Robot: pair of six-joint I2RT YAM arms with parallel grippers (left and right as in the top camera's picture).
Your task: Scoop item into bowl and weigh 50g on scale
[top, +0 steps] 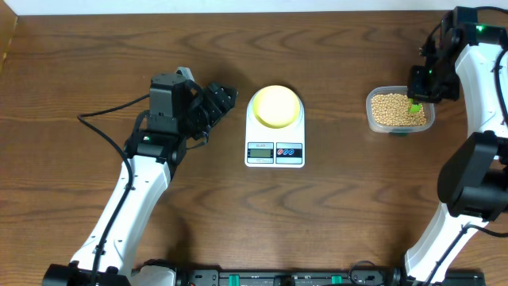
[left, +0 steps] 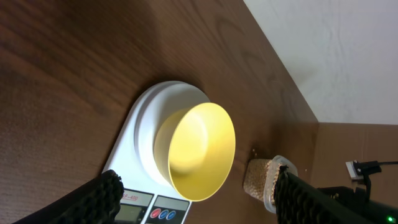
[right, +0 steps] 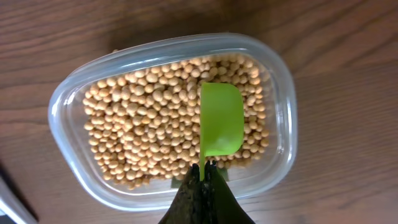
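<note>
Both arms are long and white with fat black round joints, the left arm (top: 131, 199) and the right arm (top: 482, 75) alike. A thin black cable (top: 82, 119) loops from the left one, and a tiny green light (top: 479, 30) glows on the right one. The left gripper (top: 216, 111) is black, and its fingers (left: 93, 200) have bumpy ridged edges.

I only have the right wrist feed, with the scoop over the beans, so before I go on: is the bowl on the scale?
Observer: Yes, the bowl sits on the scale platform.
Operator: Anything in it?
Observer: No, the left wrist view shows it empty.
Operator: Where's the left end effector?
Observer: Open, holding nothing, beside the scale on the side away from the tub.
</note>
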